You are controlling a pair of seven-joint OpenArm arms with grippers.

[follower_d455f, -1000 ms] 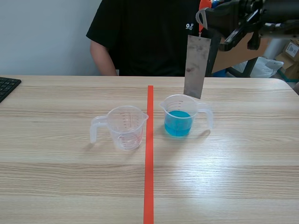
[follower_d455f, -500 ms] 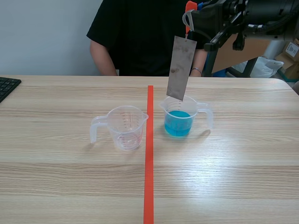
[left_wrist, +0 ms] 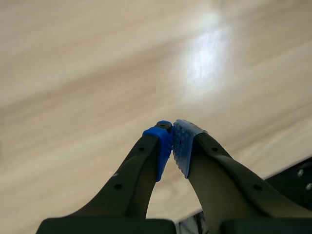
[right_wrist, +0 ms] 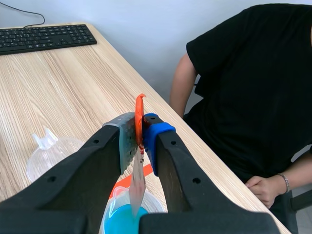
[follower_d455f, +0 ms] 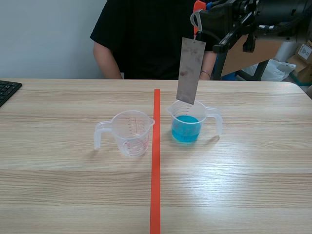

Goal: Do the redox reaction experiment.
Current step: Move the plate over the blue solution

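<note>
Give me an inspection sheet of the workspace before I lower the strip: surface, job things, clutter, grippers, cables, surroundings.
Surface: light wooden table, orange-red tape line down its middle.
Job's things: grey metal strip hangs over the clear plastic measuring cup of blue liquid, lower end near the rim, above the liquid; empty clear plastic measuring cup across the tape line.
Clutter: black keyboard at the table's edge.
Grippers: right gripper shut on the strip's top; left gripper shut on nothing over bare table.
Cables: thin black cable behind the keyboard.
Surroundings: person in a black shirt seated across the table; cardboard box behind.
</note>
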